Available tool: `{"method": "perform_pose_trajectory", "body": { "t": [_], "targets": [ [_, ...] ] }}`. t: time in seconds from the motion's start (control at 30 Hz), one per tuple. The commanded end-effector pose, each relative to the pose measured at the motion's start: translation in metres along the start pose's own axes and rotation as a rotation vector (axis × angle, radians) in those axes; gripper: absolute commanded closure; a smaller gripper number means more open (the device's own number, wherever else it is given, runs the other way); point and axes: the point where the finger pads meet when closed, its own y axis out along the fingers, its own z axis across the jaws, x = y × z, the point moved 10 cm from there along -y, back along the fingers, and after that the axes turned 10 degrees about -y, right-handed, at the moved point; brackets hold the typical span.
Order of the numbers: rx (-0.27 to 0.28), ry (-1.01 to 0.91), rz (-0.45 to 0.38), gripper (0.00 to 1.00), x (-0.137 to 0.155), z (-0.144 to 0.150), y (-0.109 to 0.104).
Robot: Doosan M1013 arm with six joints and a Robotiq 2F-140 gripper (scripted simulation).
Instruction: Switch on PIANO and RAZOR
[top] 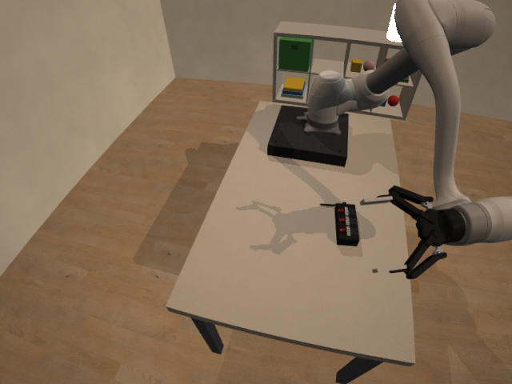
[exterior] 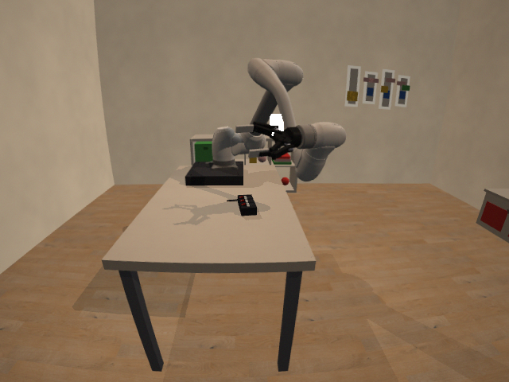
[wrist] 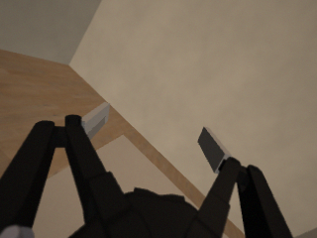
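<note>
The worktop (top: 248, 264) carries everything here, and the arm (top: 448, 124) arcs high over its right side from the black base (top: 285, 150). Out at the arm's tip the end effector (top: 382, 236) hangs spread to its widest, gripping nothing, aimed sideways and well above the surface. The power strip (top: 347, 225) lies flat and right way up on the worktop, below the end effector and off toward the middle of the worktop, long axis running along the worktop's length. Black body, three red switches in a row, pale labels beside them, too small to read. I'd say the fingers must tilt down and descend.
</note>
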Motion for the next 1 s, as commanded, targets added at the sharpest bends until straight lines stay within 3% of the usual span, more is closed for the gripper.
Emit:
{"method": "perform_pose_trajectory", "body": {
  "t": [0.0,0.67,0.83,0.97],
  "targets": [
    [0.0,0.0,0.0,0.0,0.0,0.0,0.0],
    [-0.003,-0.014,-0.008,0.0,0.002,0.001,0.002],
    [-0.033,-0.133,-0.079,0.0,0.019,0.005,0.018],
    [-0.105,-0.339,-0.202,0.0,0.053,0.014,0.042]
  ]
}}
